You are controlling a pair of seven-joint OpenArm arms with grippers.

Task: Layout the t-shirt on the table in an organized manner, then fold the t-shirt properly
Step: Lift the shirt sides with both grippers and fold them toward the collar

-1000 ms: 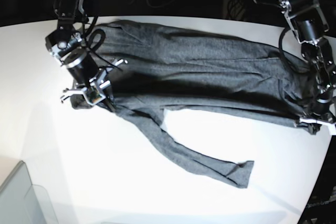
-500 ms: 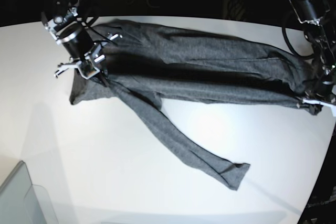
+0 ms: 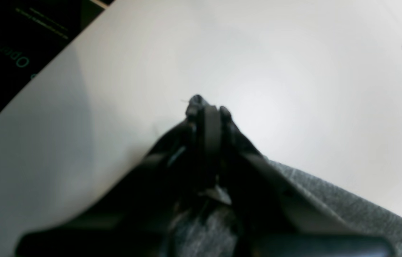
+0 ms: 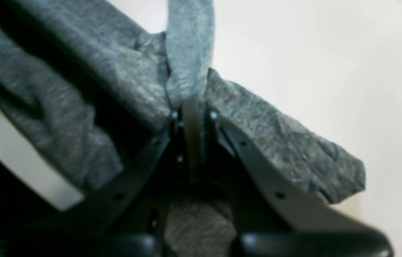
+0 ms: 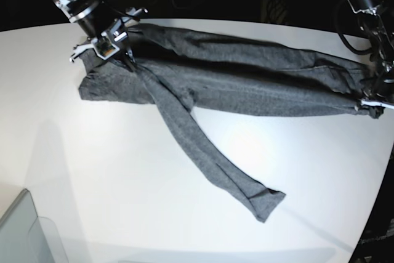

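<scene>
Both hands clamped on the shirt [image 5: 246, 84]: left hand [image 5: 371, 108], right hand [image 5: 120, 53], stretching it flat across the desk [image 5: 123, 183].

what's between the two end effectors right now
The t-shirt, pulled long across the table from the right end effector to the left end effector, in the base view.

Grey t-shirt [image 5: 246, 87] stretched across the white table [image 5: 123, 170], one strip trailing toward the near edge
</scene>
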